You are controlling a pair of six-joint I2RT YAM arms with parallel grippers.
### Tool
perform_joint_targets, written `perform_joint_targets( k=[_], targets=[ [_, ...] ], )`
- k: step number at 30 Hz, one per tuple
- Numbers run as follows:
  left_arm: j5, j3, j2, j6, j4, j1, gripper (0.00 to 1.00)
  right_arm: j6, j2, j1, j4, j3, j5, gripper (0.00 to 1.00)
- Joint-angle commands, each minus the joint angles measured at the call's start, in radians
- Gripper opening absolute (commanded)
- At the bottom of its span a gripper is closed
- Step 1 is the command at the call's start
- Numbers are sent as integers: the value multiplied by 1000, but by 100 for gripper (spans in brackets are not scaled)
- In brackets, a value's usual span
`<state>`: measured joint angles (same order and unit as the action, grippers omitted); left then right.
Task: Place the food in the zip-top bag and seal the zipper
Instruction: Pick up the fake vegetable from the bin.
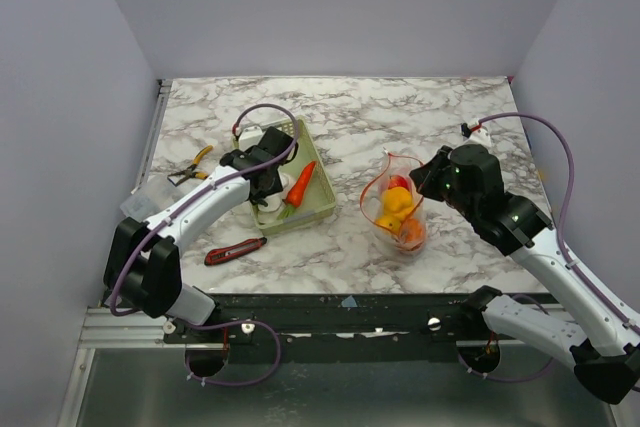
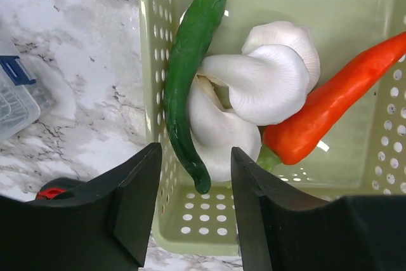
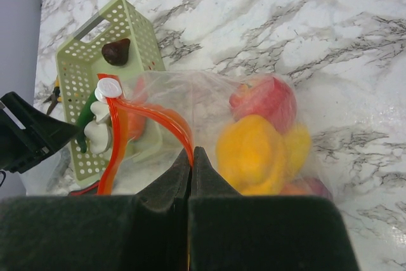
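Observation:
The clear zip-top bag point(image 1: 395, 209) lies right of centre with red, yellow and orange toy food point(image 3: 260, 150) inside. Its orange-red zipper point(image 3: 136, 125) stands open in a loop. My right gripper point(image 3: 192, 157) is shut on the zipper strip at the bag's mouth, shown in the top view point(image 1: 432, 179). My left gripper point(image 2: 195, 211) is open above the near end of the pale green mesh basket point(image 2: 209, 233). The basket holds a green chili point(image 2: 184, 74), white mushrooms and an orange-red chili point(image 2: 336, 103). The green chili's tip lies between the fingers point(image 2: 136, 201).
A red-and-black utility knife point(image 1: 235, 250) lies in front of the basket. Yellow-handled pliers point(image 1: 192, 167) and a clear box point(image 1: 145, 197) sit at the left. A dark brown item point(image 3: 117, 51) rests at the basket's far end.

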<state>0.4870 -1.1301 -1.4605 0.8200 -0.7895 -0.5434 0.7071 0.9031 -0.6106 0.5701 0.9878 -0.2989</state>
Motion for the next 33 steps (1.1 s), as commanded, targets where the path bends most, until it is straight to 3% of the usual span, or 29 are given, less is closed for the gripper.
perform_joint_targets(
  k=[1,11,18,29,33],
  targets=[
    [-1,40,7,43,4,0,48,12,-1,-5,-32,4,34,0],
    [-41,84,-30,60,51,-4,47,24,-12,-6,-31,-10,42,1],
    [-30,77,-60,62,52,-4,41,27,-18,-6,-28,-8,38,0],
    [-9,11,47,12,3,-24,4,21,-7,-6,-33,-7,26,1],
    [-19,-23,99,-25,-6,-30,0,20,4,-6,-41,-5,36,1]
  ],
)
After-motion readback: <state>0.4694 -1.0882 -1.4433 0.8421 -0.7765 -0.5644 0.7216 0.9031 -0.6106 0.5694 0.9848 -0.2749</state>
